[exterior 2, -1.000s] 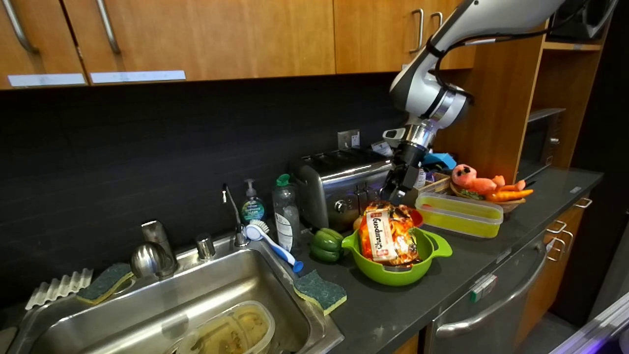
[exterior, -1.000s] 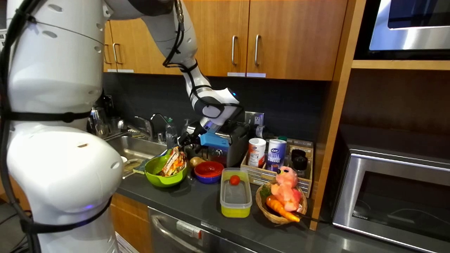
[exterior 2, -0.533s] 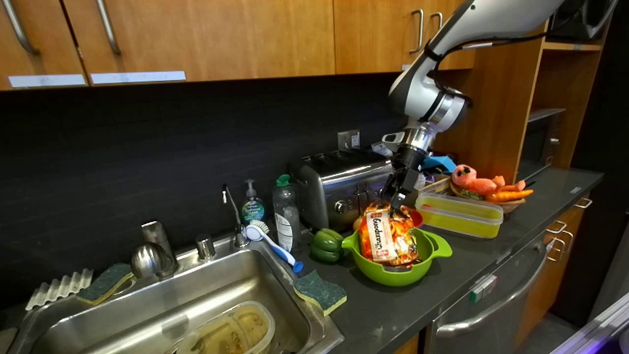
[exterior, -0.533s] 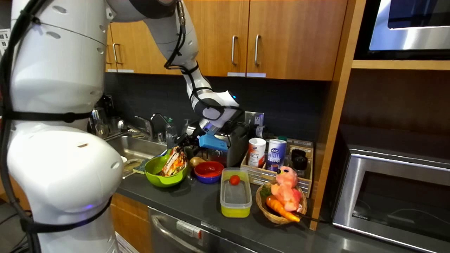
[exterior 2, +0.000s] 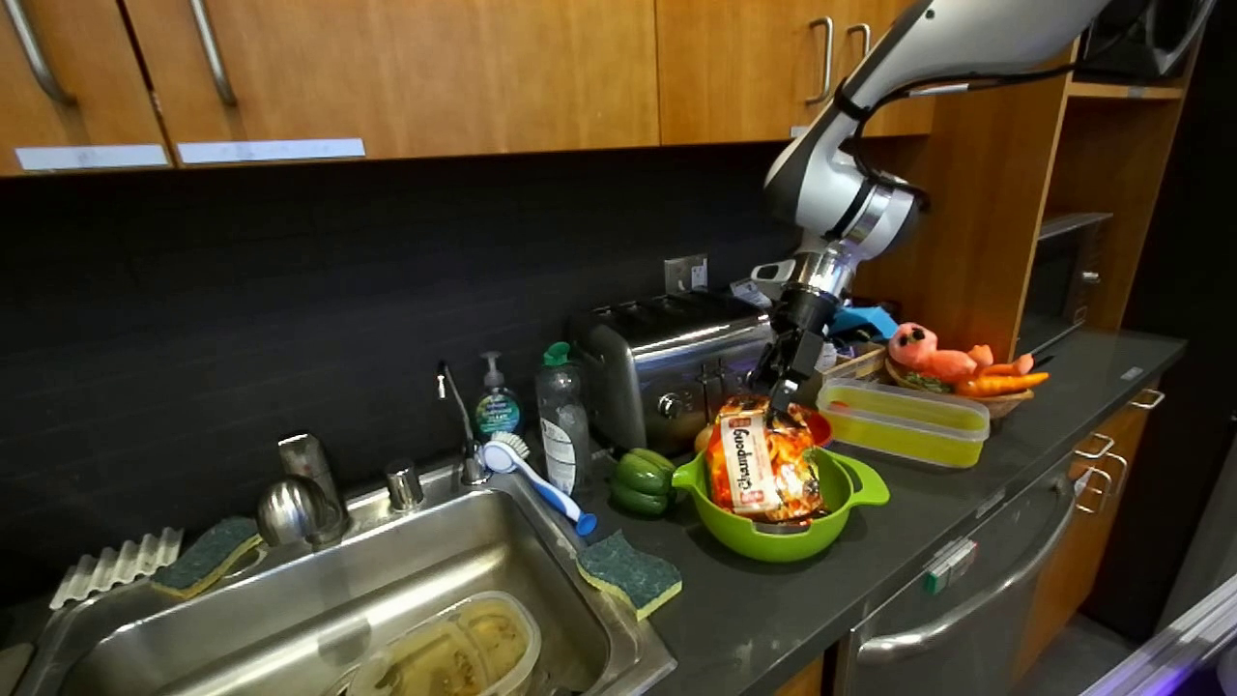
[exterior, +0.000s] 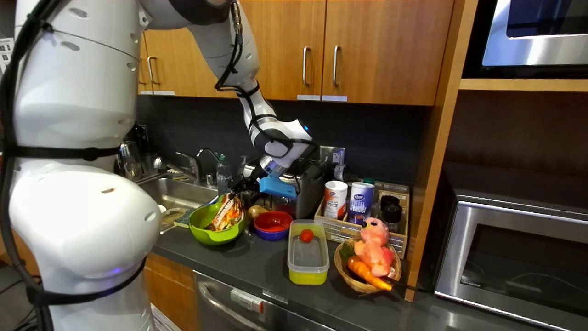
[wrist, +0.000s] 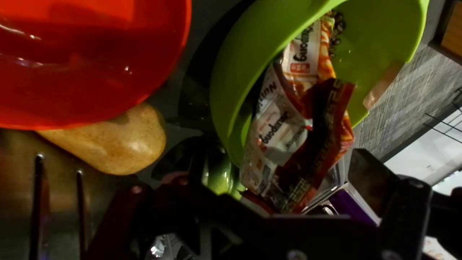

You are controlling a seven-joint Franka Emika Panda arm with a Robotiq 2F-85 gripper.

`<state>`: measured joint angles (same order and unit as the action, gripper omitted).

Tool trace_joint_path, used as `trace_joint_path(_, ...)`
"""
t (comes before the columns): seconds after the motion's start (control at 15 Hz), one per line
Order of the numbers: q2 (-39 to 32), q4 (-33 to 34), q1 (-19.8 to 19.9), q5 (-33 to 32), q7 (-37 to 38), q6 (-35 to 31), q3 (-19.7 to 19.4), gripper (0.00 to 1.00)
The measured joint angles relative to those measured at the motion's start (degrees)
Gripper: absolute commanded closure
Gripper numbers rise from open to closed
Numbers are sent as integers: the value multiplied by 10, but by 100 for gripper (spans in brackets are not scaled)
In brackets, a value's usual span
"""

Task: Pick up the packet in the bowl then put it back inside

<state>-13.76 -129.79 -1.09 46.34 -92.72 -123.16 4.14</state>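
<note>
The orange-red packet (exterior 2: 763, 464) with a pale label stands tilted in the lime-green bowl (exterior 2: 773, 543), its top above the rim. The packet (exterior: 228, 214) and bowl (exterior: 209, 235) also show in an exterior view. My gripper (exterior 2: 771, 391) points down at the packet's upper end, one dark finger in front of it. In the wrist view my gripper (wrist: 279, 160) has its fingers wide apart, with the crinkled top of the packet (wrist: 278, 141) between them. The green bowl (wrist: 231, 83) lies beyond. The lower end of the packet is hidden inside the bowl.
A red bowl (exterior: 273, 221) in a blue one and a tan pear-shaped item (wrist: 126, 144) lie beside the green bowl. A toaster (exterior 2: 638, 358) stands behind. A green pepper (exterior 2: 643, 481), sponge (exterior 2: 630, 572) and sink (exterior 2: 570, 599) are close by. A lidded container (exterior: 308, 257) stands further along.
My gripper has moved slightly down over the packet's top since one second ago; it is nearly still over the last half second. The packet and bowl have not moved.
</note>
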Motion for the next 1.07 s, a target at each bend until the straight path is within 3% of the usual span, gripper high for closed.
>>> trace_joint_path(0.47, -20, 2, 0, 0, -11, 1, 8, 0)
trace_joint_path(0.53, -24, 3, 0, 0, -14, 2, 9, 25)
trace_joint_path(0.67, -28, 4, 0, 1, -19, 3, 11, 32)
trace_joint_path(1.07, -33, 16, 0, 1, -32, 2, 16, 78)
